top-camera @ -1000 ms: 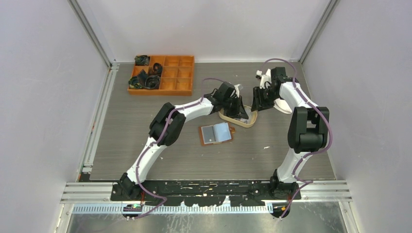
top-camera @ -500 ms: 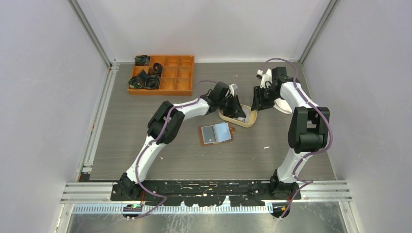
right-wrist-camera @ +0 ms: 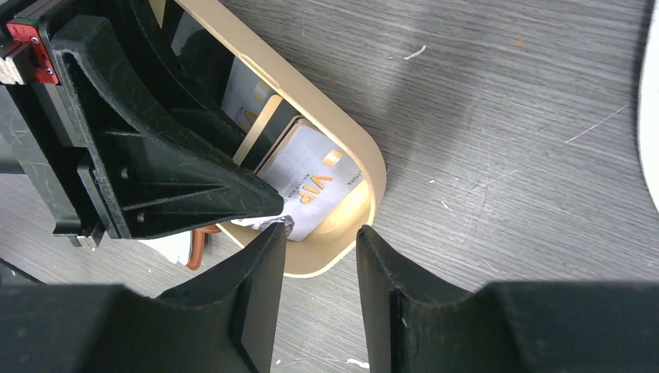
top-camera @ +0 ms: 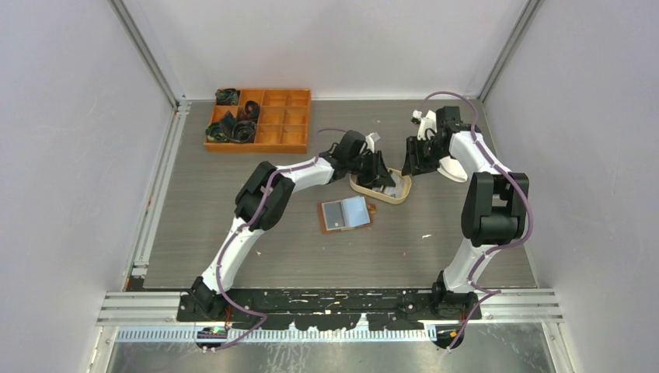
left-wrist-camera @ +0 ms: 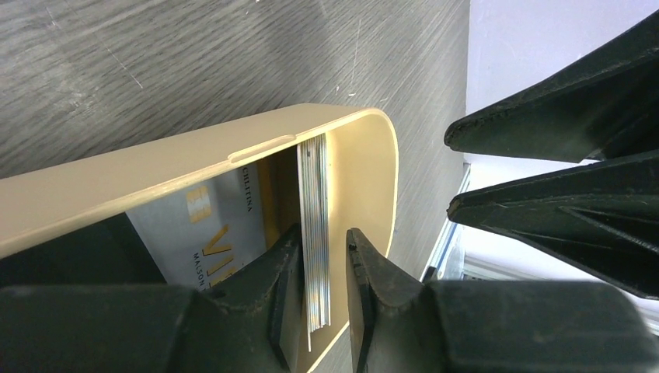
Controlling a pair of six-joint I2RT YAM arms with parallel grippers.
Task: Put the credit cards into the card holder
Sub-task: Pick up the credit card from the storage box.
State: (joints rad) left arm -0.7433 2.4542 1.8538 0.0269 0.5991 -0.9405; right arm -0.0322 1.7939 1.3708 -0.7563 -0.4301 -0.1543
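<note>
The card holder (top-camera: pixel 346 212) lies open on the table, brown, with a grey and a light-blue card on its inner faces. More credit cards (right-wrist-camera: pixel 311 183) sit in the oval tan tray (top-camera: pixel 396 200). My left gripper (top-camera: pixel 381 177) reaches down into the tray. In the left wrist view, the left gripper (left-wrist-camera: pixel 325 233) has its jaws parted around an edge-on stack of cards (left-wrist-camera: pixel 315 194). The stack rests against one finger, with a gap to the other. My right gripper (right-wrist-camera: pixel 324 229) hangs open and empty just beyond the tray's rounded end (right-wrist-camera: pixel 373 167).
An orange compartment box (top-camera: pixel 259 119) with black items in its left cells stands at the back left. The two grippers are very close together over the tray. White enclosure walls ring the table.
The left gripper's jaws have parted from the card stack, and the arm has shifted slightly back over the tray. The right arm has stayed still.
</note>
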